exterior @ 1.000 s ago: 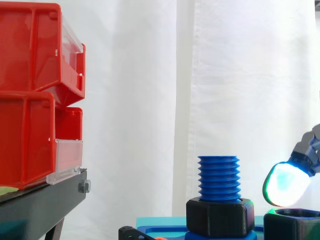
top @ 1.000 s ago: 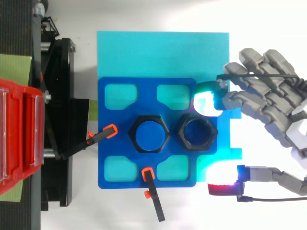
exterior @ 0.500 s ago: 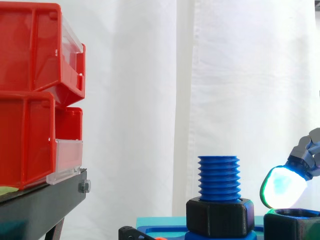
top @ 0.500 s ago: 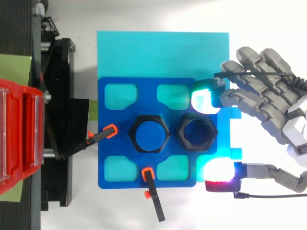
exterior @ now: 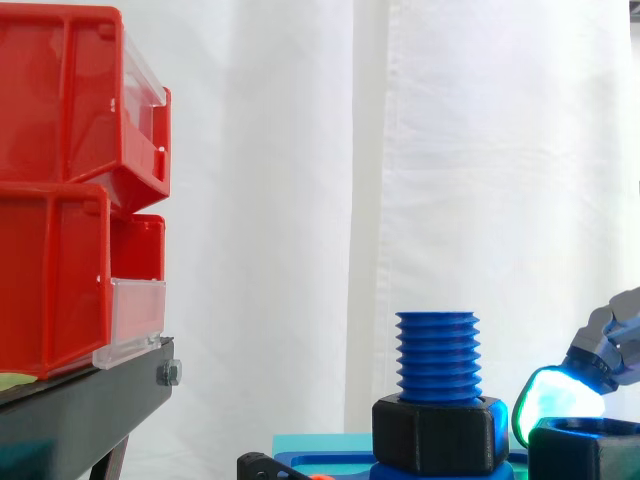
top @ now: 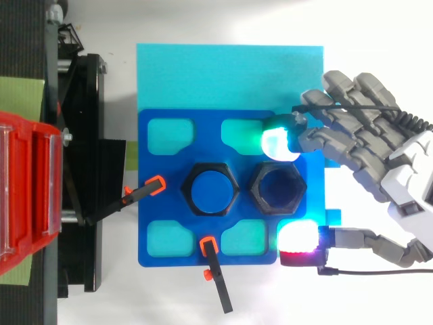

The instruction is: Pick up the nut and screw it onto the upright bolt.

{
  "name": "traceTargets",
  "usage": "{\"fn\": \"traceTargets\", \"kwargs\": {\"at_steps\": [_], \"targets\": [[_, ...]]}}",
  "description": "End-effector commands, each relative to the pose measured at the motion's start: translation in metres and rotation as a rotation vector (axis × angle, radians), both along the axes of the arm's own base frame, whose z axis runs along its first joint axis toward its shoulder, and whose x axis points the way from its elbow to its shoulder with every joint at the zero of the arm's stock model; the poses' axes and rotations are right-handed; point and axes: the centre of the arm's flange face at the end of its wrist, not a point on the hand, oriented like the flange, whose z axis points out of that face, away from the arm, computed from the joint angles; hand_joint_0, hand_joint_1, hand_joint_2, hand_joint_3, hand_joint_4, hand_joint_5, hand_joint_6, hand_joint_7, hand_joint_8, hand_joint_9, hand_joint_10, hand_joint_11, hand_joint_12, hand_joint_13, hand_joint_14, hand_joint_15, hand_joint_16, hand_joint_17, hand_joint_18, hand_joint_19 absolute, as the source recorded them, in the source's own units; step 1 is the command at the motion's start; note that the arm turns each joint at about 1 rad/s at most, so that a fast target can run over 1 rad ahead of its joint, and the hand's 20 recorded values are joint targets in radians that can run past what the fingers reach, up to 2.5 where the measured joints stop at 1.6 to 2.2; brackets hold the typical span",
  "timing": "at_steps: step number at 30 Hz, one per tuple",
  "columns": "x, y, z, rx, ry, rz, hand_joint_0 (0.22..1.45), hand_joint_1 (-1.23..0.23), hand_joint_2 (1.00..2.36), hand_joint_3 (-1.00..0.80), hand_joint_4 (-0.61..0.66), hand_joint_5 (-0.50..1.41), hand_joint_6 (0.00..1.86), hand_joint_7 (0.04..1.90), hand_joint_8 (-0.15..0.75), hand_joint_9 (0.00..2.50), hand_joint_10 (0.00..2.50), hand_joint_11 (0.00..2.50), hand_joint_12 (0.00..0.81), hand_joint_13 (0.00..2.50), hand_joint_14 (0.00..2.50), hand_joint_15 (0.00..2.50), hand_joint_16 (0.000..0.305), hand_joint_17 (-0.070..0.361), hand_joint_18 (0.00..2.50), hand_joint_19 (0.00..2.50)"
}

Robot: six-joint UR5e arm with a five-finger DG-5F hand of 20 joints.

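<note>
A blue threaded bolt (exterior: 437,357) stands upright on the blue plate (top: 162,162), with a black hex collar (top: 212,189) round its base. To its right lies the loose black nut (top: 277,189), its top also seen low in the side view as the nut (exterior: 585,452). My hand (top: 406,183) reaches in from the right with relaxed, spread fingers. A green-cyan fingertip (top: 276,142) hovers just beyond the nut's far side, and the white-and-red thumb pad (top: 298,240) sits at its near side. Neither visibly grips it. In the side view the glowing fingertip (exterior: 555,400) dips behind the nut's rim.
The plate rests on a cyan sheet (top: 230,74). Two orange-tipped black clamps (top: 154,184) (top: 208,245) hold the plate's left and front edges. Red bins (exterior: 70,190) on a black stand (top: 81,169) rise at the left.
My hand has moved left and lower. Its fingertip and thumb pad have come in from the plate's right edge to either side of the loose nut.
</note>
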Motion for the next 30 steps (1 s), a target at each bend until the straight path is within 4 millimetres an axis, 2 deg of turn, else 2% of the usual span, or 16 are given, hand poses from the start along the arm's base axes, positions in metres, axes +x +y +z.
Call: {"fn": "traceTargets", "kwargs": {"at_steps": [1,12,21,30], "targets": [[0.0,0.0,0.0,-0.001,0.002,-0.001,0.45,-0.71,1.0,-0.5,0.22,-0.24,0.5,0.73,0.301,0.3,0.0,0.0,0.338,0.21,0.0,0.0,0.041,0.092,0.03,0.0],[0.001,-0.002,0.001,-0.005,0.001,-0.001,0.5,-0.7,1.0,-0.5,0.29,-0.2,0.5,0.91,0.314,0.52,0.0,0.0,0.311,0.45,0.0,0.0,0.034,0.076,0.26,0.0],[0.007,-0.007,0.006,-0.021,0.009,-0.005,0.55,-0.7,1.0,-0.5,0.31,-0.17,0.5,1.01,0.331,0.81,0.01,0.23,0.288,0.73,0.0,0.04,0.026,0.06,0.43,0.0],[0.009,-0.015,0.008,-0.029,0.016,-0.005,0.56,-0.7,1.0,-0.5,0.31,-0.16,0.5,1.02,0.33,0.87,0.01,0.29,0.28,0.77,0.0,0.06,0.024,0.055,0.47,0.0]]}}
